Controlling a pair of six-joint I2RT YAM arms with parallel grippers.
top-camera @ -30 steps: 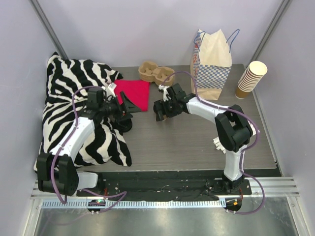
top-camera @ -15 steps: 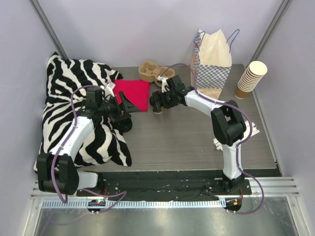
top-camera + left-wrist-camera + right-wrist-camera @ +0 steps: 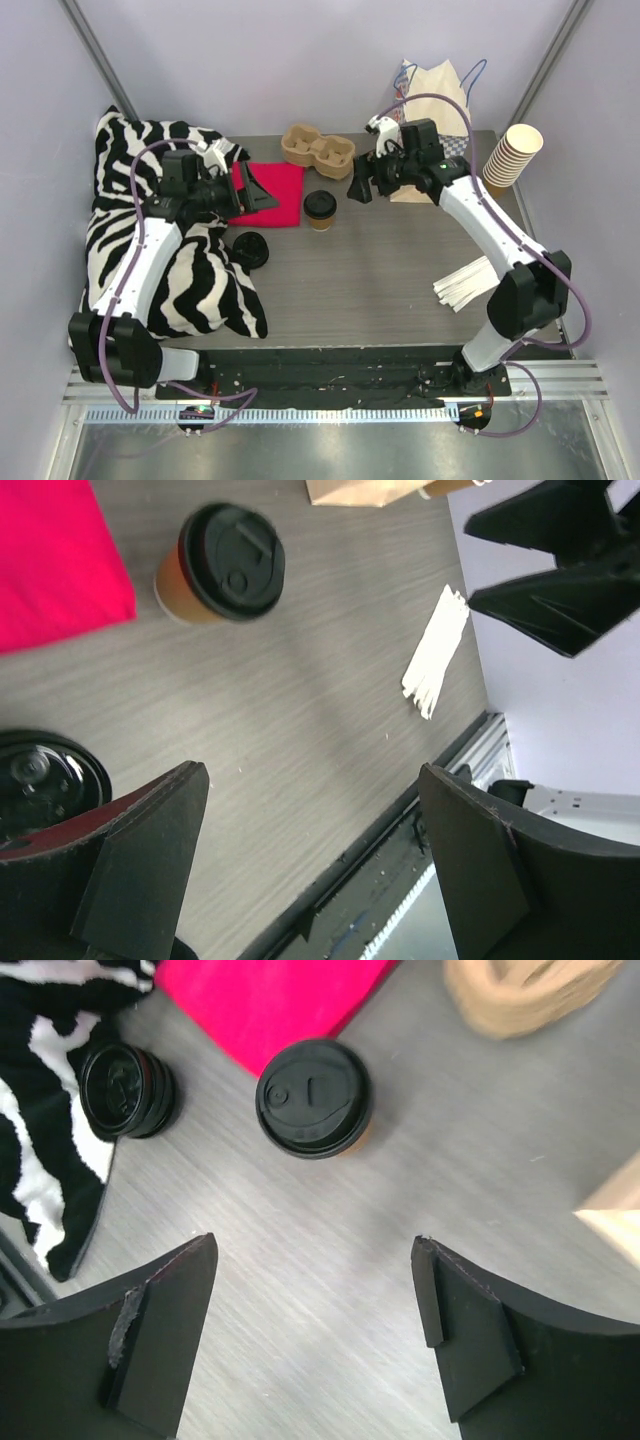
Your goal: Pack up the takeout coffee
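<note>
The takeout coffee (image 3: 320, 209), a tan cup with a black lid, stands upright and free on the table beside the red cloth (image 3: 285, 190). It shows at the top of the left wrist view as the takeout coffee (image 3: 222, 562), and from above in the right wrist view as the takeout coffee (image 3: 313, 1097). My right gripper (image 3: 358, 188) hovers open just right of it, apart from it, and my right gripper (image 3: 313, 1243) has nothing between its fingers. Over the red cloth to the cup's left, my left gripper (image 3: 262, 190) is open, and my left gripper (image 3: 312, 772) is empty.
A stack of black lids (image 3: 250, 248) lies by the zebra cloth (image 3: 130, 240). A pulp cup carrier (image 3: 318, 148) and a paper bag (image 3: 435, 110) stand at the back. A stack of lidless cups (image 3: 510, 158) is at the far right, with white wrapped straws nearer.
My right gripper carried the cup slightly back, left it standing, and drew away to the back right. My left gripper lifted back over the red cloth and spread wider.
</note>
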